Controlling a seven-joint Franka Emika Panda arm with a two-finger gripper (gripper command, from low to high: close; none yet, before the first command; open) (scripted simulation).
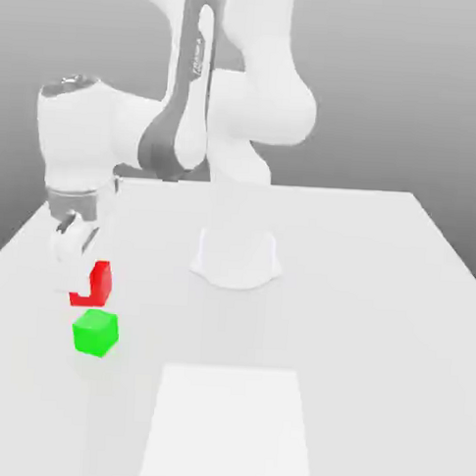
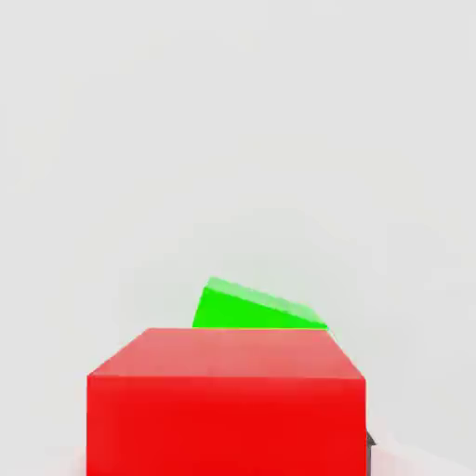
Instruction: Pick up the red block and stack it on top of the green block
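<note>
In the exterior view, my gripper [image 1: 85, 276] hangs low over the table's left side. It is shut on the red block [image 1: 102, 280], and a white finger covers part of the cube. The green block [image 1: 95, 333] rests on the table just in front of the red one, slightly lower in the picture, with a small gap between them. In the hand view the red block [image 2: 225, 409] looms close, held between the fingers. The green block [image 2: 253, 311] peeks out from behind its top edge.
The arm's white base [image 1: 236, 254] stands at the middle of the grey table [image 1: 377, 289]. A lighter square patch [image 1: 228, 428] lies on the table near the front edge, to the exterior view's right of the green block.
</note>
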